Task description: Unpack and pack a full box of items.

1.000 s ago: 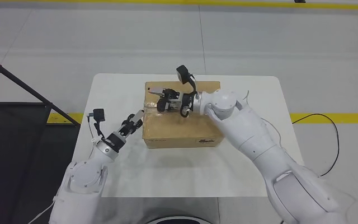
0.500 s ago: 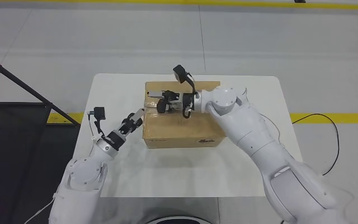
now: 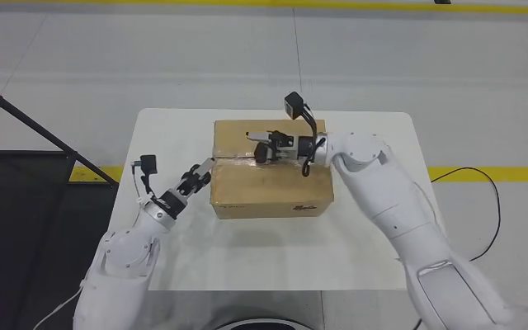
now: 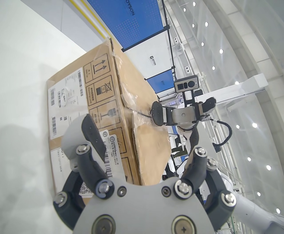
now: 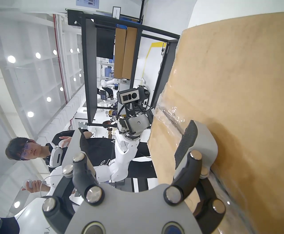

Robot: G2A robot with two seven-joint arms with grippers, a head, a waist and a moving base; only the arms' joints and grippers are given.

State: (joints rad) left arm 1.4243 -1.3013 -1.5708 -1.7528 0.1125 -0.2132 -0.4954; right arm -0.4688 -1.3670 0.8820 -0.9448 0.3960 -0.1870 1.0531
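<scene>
The right gripper (image 3: 262, 144) has slid along the taped seam (image 5: 170, 115) atop the closed brown cardboard box (image 3: 272, 188), which sits mid-way on the white table (image 3: 371, 239). Its jaws are wide, with one finger laid at the seam, probably to split it. The left gripper (image 3: 200, 174), also spread, brackets the box's end edge, seemingly bracing it.

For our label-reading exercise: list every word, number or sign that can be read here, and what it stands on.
On the brown cardboard box, side panel: pictograms of two upward arrows, a stemmed glass and a crossed-out box mark; their captions are too small to read.
On the white paper labels stuck to that box: barcodes and fine print, too small to read.
On the blue wall panel: one brand word, left unquoted.
</scene>
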